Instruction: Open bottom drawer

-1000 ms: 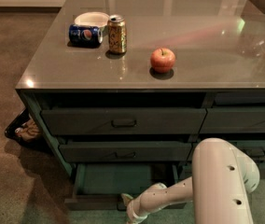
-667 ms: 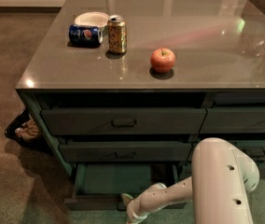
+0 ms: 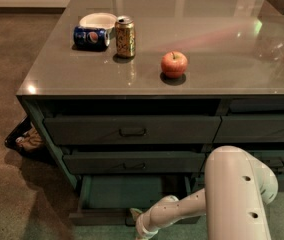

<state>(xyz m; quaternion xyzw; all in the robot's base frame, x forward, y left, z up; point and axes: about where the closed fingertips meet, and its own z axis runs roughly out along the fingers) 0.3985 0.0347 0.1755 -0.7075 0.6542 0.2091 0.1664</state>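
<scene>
End effector at open bottom drawer front; two cans, one apple.

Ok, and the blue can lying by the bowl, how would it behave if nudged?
The blue can lies on its side on the smooth countertop, so it would likely roll. The white bowl right behind may block it that way. The gripper sits low at the front edge of the open bottom drawer.

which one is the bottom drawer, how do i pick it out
Find the grey counter with the apple on it; under its left side is a drawer stack. The bottom drawer is the lowest there, with the gripper at its front edge. It alone stands pulled out, showing a flat teal inside, while those above are shut.
</scene>
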